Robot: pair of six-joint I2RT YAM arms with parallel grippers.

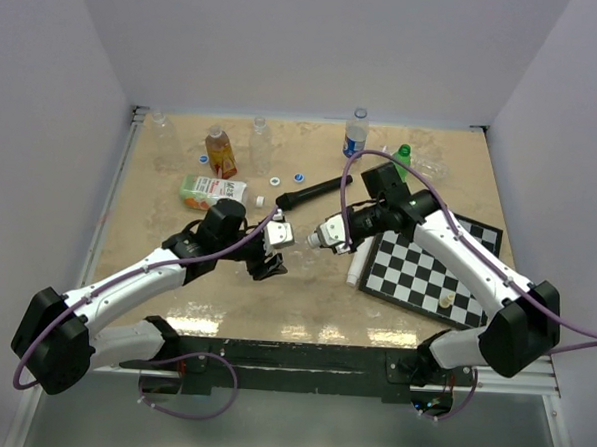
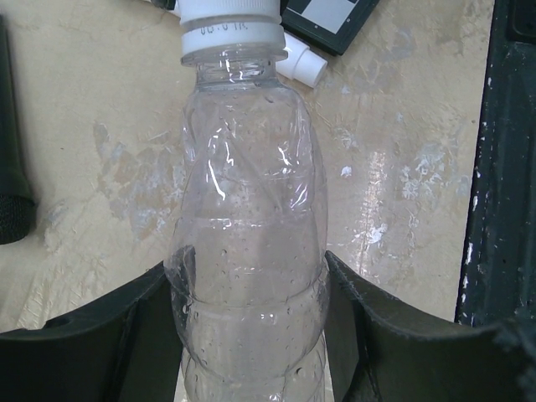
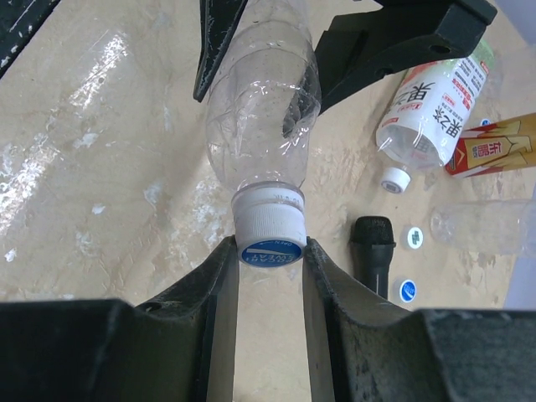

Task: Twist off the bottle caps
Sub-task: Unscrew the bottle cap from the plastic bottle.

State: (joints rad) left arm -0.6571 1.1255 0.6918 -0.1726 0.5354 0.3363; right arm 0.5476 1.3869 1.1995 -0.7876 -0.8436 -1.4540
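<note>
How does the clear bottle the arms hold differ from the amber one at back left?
Pose: the held bottle lies sideways between the arms; the amber bottle stands upright on the table.
Contents: the held bottle looks empty; the amber bottle holds amber liquid.
Grip: the left end effector clamps the held bottle's body, the right end effector its cap; nothing touches the amber bottle.
Both are small plastic bottles.

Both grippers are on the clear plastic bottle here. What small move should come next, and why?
Probably an opening of the right gripper, to let go of the cap and take a new grip. Its fingers pinch the white screw cap with a blue top from both sides, while the left gripper clamps the clear plastic bottle around its body. The cap looks fully seated on the neck, so it should still need turning after that.
</note>
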